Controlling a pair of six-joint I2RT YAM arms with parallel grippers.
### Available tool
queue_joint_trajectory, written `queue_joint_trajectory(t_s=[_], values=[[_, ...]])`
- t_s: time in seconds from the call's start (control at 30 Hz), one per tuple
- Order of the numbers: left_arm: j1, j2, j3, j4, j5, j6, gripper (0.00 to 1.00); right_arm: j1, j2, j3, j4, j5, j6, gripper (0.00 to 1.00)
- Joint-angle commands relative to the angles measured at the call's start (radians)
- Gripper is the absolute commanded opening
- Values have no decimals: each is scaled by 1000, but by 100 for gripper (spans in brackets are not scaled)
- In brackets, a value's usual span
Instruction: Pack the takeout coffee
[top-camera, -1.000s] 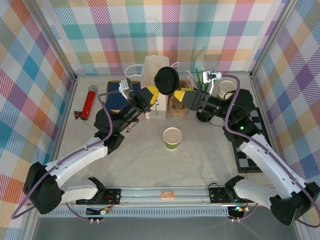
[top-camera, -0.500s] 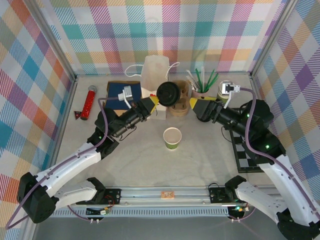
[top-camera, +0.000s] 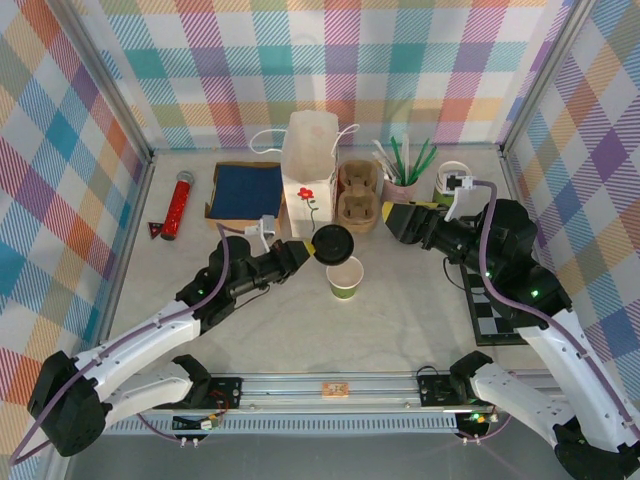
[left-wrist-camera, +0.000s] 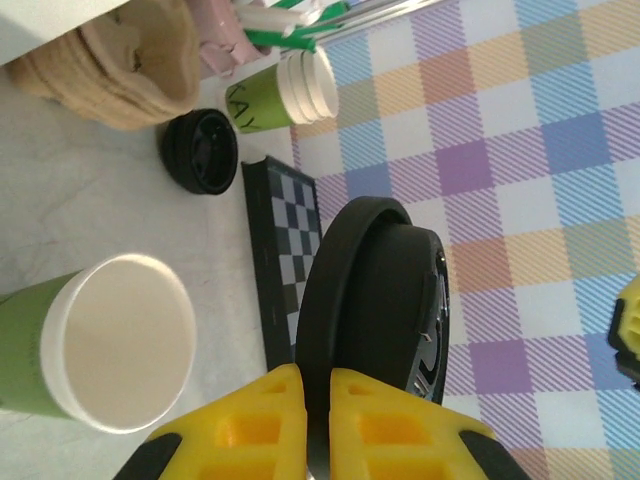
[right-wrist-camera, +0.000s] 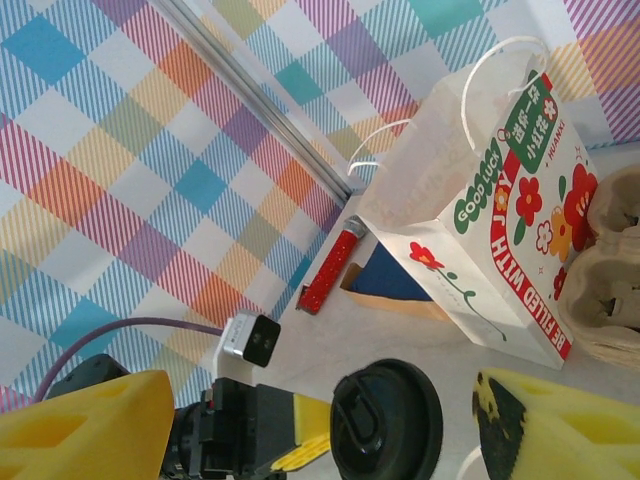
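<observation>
Where plaid walls (top-camera: 400, 60) enclose the pale counter (top-camera: 400, 320), a white paper bag (top-camera: 308, 175) stands at the back. The lidless green cup (top-camera: 345, 277) sits mid-counter. The left end effector (top-camera: 303, 248) pinches the black lid (top-camera: 331, 243) close by its rim, and the right end effector (top-camera: 392, 218) gapes empty.

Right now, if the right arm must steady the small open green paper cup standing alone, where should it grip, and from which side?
Probably the green wall of the small green paper cup, below its cream rim, right jaws level and coming from its right. It stands upright and round; the left jaws hold the round black plastic lid near its far-left rim.
</observation>
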Motion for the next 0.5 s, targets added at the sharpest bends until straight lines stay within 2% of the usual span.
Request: queue_joint_trajectory(t_s=[0.0,0.47], values=[[-11,42,-28,24,53,16,10,-3,-11,-14,32,5,-11,78],[-12,150,-60,78,58,42,9,-13,-12,-44,37,2,-18,77]])
